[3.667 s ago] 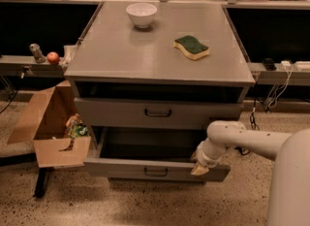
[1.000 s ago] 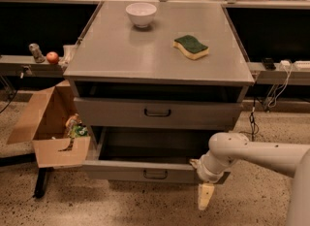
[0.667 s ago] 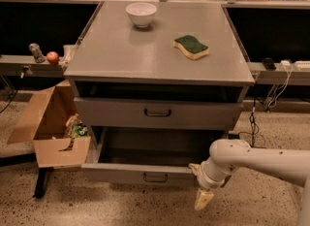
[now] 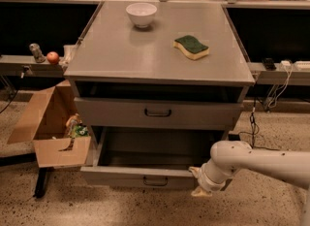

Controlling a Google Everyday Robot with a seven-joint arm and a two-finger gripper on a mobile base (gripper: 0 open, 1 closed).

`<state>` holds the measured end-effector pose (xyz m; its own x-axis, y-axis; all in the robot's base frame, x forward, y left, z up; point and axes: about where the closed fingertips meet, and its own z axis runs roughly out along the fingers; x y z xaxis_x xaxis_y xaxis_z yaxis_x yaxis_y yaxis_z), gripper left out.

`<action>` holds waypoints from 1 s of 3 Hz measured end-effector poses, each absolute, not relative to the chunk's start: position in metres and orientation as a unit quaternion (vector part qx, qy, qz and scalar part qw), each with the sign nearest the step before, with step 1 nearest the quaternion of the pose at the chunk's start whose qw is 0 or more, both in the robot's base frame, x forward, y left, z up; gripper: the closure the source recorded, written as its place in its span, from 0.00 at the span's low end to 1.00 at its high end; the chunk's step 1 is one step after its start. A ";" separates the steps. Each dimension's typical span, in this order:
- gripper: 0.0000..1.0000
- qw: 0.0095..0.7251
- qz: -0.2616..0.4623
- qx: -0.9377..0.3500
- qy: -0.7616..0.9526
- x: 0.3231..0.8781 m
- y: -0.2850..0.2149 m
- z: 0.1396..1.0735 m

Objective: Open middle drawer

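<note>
Okay so: the middle drawer [image 4: 121, 176] is seen pulled well out of the grey desk [image 4: 116, 55], dark inside. The end effector [image 4: 199, 182] is found low near the floor, right at the right end of that drawer's front, right of its small loop handle [image 4: 155, 181]. The upper drawer [image 4: 111, 113] is set further back. On the desk, a white bowl [image 4: 141, 14] is placed far, with a green-and-yellow sponge [image 4: 192, 46] nearer and to the right. An open cardboard box [image 4: 51, 128] is seen on the left.
</note>
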<state>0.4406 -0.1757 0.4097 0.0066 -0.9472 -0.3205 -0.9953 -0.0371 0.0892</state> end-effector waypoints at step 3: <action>1.00 0.086 0.162 -0.713 0.677 0.422 -0.167 0.423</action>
<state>0.4223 -0.1666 0.4231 0.0311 -0.9375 -0.3467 -0.9930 -0.0686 0.0964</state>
